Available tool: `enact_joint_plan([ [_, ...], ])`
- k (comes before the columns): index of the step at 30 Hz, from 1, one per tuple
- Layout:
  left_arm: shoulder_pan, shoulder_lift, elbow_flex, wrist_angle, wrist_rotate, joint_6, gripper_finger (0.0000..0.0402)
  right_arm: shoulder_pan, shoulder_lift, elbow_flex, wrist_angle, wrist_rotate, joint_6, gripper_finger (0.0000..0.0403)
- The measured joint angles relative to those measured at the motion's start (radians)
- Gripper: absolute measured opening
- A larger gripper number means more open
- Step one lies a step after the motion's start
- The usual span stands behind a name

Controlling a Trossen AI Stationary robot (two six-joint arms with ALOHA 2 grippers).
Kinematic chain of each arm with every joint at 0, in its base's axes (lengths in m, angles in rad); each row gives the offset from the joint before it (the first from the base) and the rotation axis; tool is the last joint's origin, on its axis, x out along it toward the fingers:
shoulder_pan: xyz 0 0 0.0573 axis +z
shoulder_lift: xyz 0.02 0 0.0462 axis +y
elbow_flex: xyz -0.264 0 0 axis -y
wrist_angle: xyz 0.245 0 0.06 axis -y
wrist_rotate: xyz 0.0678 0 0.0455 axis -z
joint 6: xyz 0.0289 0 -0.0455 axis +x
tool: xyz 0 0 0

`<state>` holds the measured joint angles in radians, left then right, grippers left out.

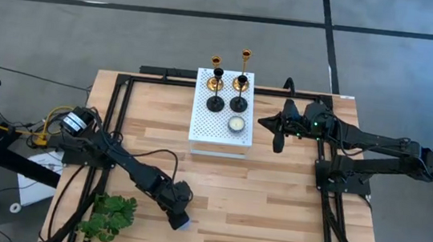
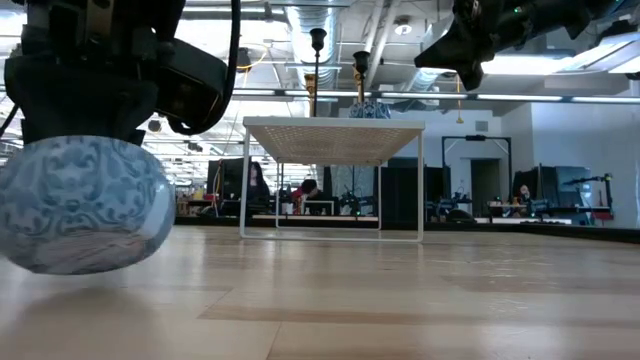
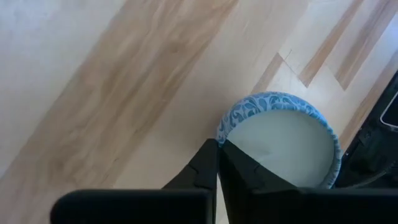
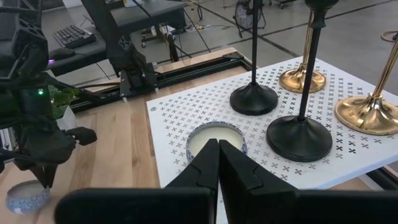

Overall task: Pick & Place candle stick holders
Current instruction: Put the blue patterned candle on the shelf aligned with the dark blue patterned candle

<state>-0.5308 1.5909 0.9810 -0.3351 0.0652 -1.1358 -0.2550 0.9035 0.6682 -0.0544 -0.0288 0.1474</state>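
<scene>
- Left gripper point(image 1: 181, 219) is sitting near the table's front edge, beside the green plant point(image 1: 107, 216); fingers are together, tips pressing at the rim of a small blue-patterned candle dish point(image 3: 281, 146)
- Can't tell if I'm actually pinching the rim or just touching it; in the low view the dish point(image 2: 82, 203) is looking lifted or tilted off the wood
- Right gripper point(image 1: 279, 133) is hovering with fingers together just beside the right edge of the white perforated stand point(image 1: 199, 131), holding nothing
- All four candle stick holders are standing upright on the stand's back half: two gold holders point(image 1: 244, 69) along the back edge, two black holders point(image 1: 238, 102) just in front of them
- A second candle dish point(image 1: 236, 124) is sitting at the stand's front right corner
- Handling read: holders are looking like stiff metal, light but top-heavy on thin stems, so tipping easily; gold ones are polished, likely slippery
- I'm judging the best grip to be mid-stem or lower, jaws square across it, lifting straight up
- Bases are packed close point(image 4: 301, 136), so a sideways approach is risking knocking a neighbour
</scene>
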Motion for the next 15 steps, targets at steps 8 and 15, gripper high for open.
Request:
enact_joint_plan([
  [8, 0.000, -0.011, 0.000, -0.024, 0.066, -0.104, 0.0004, 0.000, 0.000, 0.000, 0.000, 0.000, -0.027, 0.0000],
  [15, 0.006, -0.150, 0.000, -0.183, -0.005, -0.166, 0.0003, 0.000, 0.000, 0.000, -0.012, 0.000, -0.042, 0.0000],
])
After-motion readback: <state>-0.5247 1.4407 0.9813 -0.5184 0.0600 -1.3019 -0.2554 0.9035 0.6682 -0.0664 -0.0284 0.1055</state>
